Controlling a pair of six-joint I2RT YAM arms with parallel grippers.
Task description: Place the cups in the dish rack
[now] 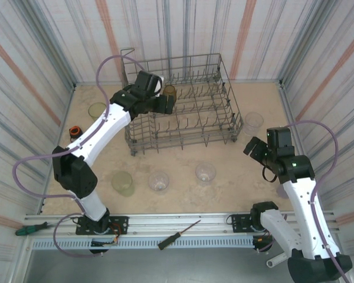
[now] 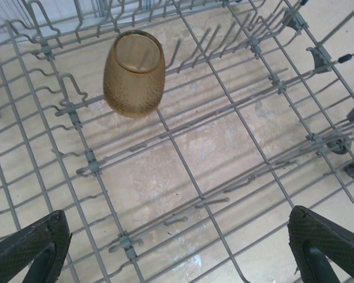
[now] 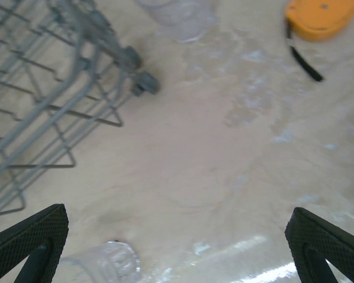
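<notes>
- The dish rack [image 1: 231,100] holds one amber cup [image 2: 134,73] among its tines.
- Other cups [image 1: 159,181] stand outside it on the counter [image 1: 183,162].
- The left fingers [image 2: 35,244] and right fingers [image 3: 29,242] are spread wide, holding nothing.

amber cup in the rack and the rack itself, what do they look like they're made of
Amber cup: probably translucent tinted plastic, though glass can't be ruled out; the wires behind it show faintly through its finely textured wall. Rack: thin grey wire in a grid with upright prongs, likely coated metal, since the finish looks dull rather than shiny.
</notes>
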